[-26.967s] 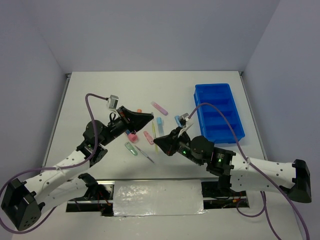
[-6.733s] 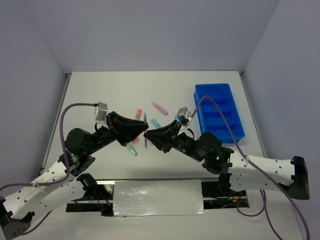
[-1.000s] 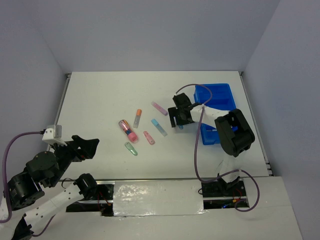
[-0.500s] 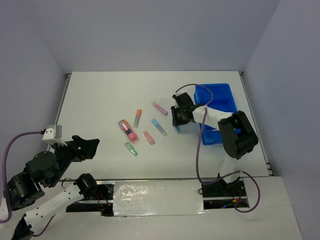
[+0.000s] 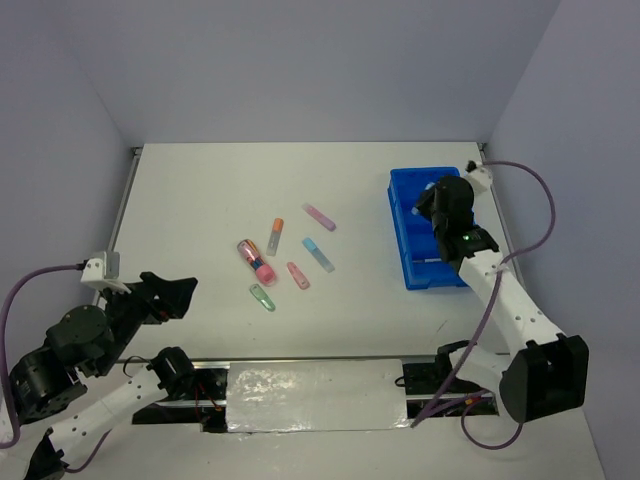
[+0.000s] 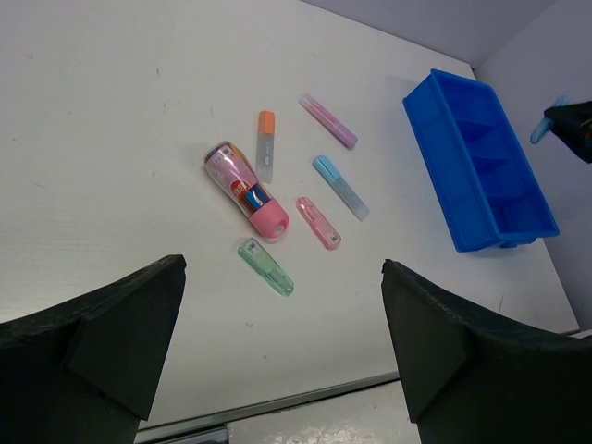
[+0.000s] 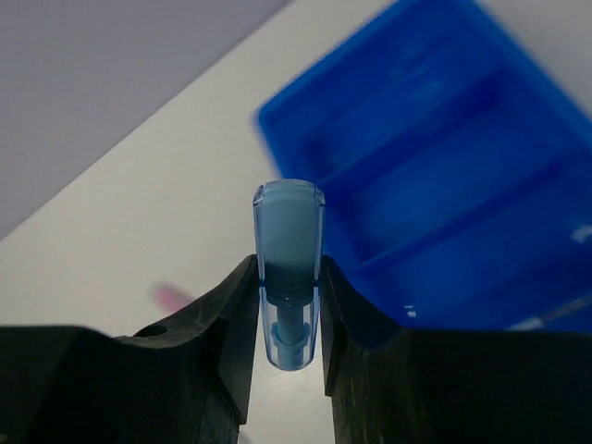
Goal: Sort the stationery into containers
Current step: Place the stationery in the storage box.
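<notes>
A bright blue divided tray (image 5: 404,245) (image 6: 455,153) (image 7: 444,176) stands at the right of the table. My right gripper (image 5: 432,205) (image 7: 289,274) hangs above its far end, shut on a stubby translucent blue marker (image 7: 289,242) (image 6: 539,132). On the table's middle lie an orange marker (image 5: 274,236) (image 6: 265,157), a lilac one (image 5: 319,216) (image 6: 327,121), a light blue one (image 5: 318,254) (image 6: 340,187), a small pink one (image 5: 298,275) (image 6: 318,222), a green one (image 5: 262,297) (image 6: 265,266) and a thicker pink tube (image 5: 256,260) (image 6: 246,190). My left gripper (image 5: 175,293) (image 6: 283,264) is open and holds nothing, pulled back near the front left.
The table's front edge and a metal rail (image 5: 310,365) run below the stationery. Grey walls (image 5: 300,70) close in the back and sides. A purple cable (image 5: 530,200) loops from the right wrist beside the tray.
The right gripper shut on the blue marker just left of the tray, lifted it and swung right to above the tray. The left arm has drawn back toward the front left and its gripper has opened.
</notes>
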You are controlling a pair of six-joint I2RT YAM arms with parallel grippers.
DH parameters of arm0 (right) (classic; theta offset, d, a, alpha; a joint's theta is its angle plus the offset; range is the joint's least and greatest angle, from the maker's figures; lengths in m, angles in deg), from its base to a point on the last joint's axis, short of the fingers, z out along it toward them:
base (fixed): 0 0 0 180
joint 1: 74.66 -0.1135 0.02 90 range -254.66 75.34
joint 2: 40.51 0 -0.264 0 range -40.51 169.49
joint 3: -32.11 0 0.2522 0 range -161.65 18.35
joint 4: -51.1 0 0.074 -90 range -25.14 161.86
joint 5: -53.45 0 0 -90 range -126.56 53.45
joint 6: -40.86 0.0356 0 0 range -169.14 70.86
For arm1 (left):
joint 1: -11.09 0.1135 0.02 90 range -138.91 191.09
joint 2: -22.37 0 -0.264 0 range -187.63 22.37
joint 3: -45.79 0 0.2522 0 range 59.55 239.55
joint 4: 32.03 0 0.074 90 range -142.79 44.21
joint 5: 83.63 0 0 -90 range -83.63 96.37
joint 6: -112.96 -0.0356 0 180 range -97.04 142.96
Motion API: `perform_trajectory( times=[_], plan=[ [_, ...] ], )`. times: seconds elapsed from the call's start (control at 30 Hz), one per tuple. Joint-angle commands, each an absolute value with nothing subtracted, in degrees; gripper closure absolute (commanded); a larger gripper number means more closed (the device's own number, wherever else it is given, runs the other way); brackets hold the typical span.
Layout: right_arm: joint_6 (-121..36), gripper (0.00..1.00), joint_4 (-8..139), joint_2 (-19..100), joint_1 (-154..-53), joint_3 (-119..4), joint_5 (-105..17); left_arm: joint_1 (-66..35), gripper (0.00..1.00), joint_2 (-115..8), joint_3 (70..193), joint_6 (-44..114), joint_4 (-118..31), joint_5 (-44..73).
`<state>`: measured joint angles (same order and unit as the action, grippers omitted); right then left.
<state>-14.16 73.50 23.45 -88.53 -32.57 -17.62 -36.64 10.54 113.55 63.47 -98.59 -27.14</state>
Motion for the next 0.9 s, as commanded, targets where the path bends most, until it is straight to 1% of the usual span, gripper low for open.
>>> perform_trajectory(
  times=[0.0, 0.07, 0.17, 0.23, 0.3, 0.4, 0.5, 0.6, 0.63, 0.7, 0.83, 0.87],
  plan=[
    [-2.0, 1.0, 83.1, 25.9, -83.7, -29.6, -1.9, -36.8, 0.01, 11.8, 114.0, 62.6, -96.9, -27.0],
    [0.8, 1.0, 83.2, 26.2, -79.9, -28.2, -2.2, -36.8, 0.01, 12.1, 114.0, 62.9, -96.9, -27.3],
    [0.0, 0.98, 76.8, 26.3, -76.1, -24.6, -7.5, -36.8, 0.01, 13.0, 113.9, 63.1, -97.0, -27.6],
    [-0.4, 0.96, 73.9, 27.6, -75.3, -23.8, -9.5, -36.8, 0.01, 13.8, 113.9, 63.6, -97.4, -28.1],
    [-0.4, 0.95, 74.6, 28.9, -75.1, -24.9, -9.5, -36.8, 0.01, 14.3, 113.8, 63.7, -97.4, -28.3],
    [-0.2, 0.9, 75.5, 31.4, -75.1, -25.5, -9.9, -36.8, 0.01, 14.5, 113.8, 63.7, -97.3, -28.3],
    [0.0, 0.82, 74.5, 32.7, -75.1, -24.5, -10.3, -36.8, 0.01, 14.4, 113.8, 63.7, -97.3, -28.3],
    [0.2, 0.79, 73.6, 33.2, -75.1, -23.6, -10.6, -36.8, 0.01, 14.2, 113.8, 63.7, -97.5, -28.3],
    [0.1, 0.65, 73.2, 33.1, -75.1, -23.3, -11.3, -36.8, 0.01, 14.2, 113.9, 63.7, -97.5, -28.3],
    [-0.5, 0.46, 72.0, 32.6, -75.1, -22.7, -12.2, -36.8, 0.01, 14.2, 113.8, 63.6, -97.3, -28.1],
    [-2.1, 0.36, 69.7, 29.0, -75.1, -22.0, -14.9, -36.8, 0.01, 13.9, 113.9, 63.7, -97.5, -28.3],
    [-2.3, 0.32, 69.7, 28.2, -75.1, -22.3, -15.1, -36.8, 0.01, 13.8, 113.9, 63.7, -97.4, -28.3]
  ],
)
